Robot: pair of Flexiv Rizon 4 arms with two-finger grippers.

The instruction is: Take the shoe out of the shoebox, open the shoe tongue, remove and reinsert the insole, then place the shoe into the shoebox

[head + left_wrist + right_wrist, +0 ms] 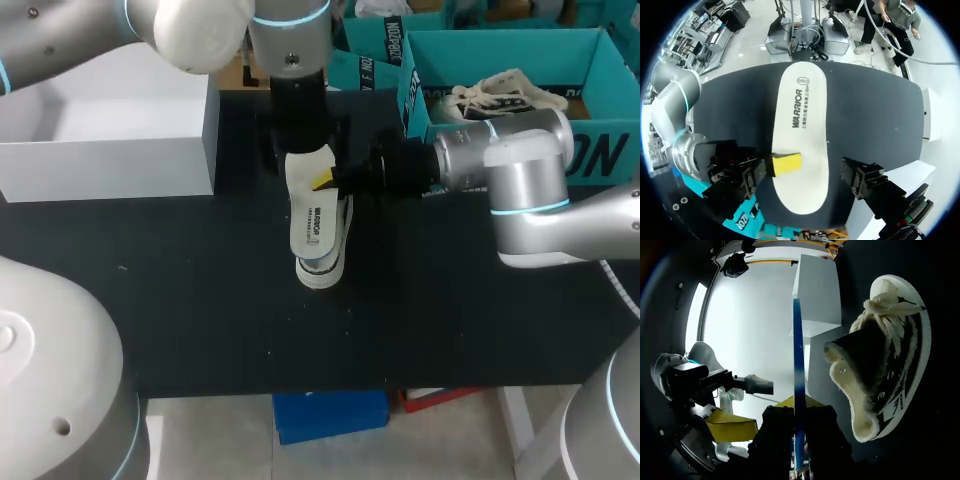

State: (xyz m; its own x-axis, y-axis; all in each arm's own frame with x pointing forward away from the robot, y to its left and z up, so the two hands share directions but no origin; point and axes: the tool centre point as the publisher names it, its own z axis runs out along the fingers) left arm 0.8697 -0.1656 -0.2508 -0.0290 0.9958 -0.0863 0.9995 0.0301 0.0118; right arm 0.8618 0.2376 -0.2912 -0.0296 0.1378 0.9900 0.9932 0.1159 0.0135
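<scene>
Pinching the insole (312, 215), the right end effector (325, 181) holds it over the shoe (322, 270) on the black surface (200, 300), between a white box (110, 150) and the teal shoebox (500, 60). I cannot tell how the left end effector (297, 135) is set.

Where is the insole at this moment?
In the head view, the insole is near the middle of the table, over the shoe, gripped at its edge by the right hand.
</scene>
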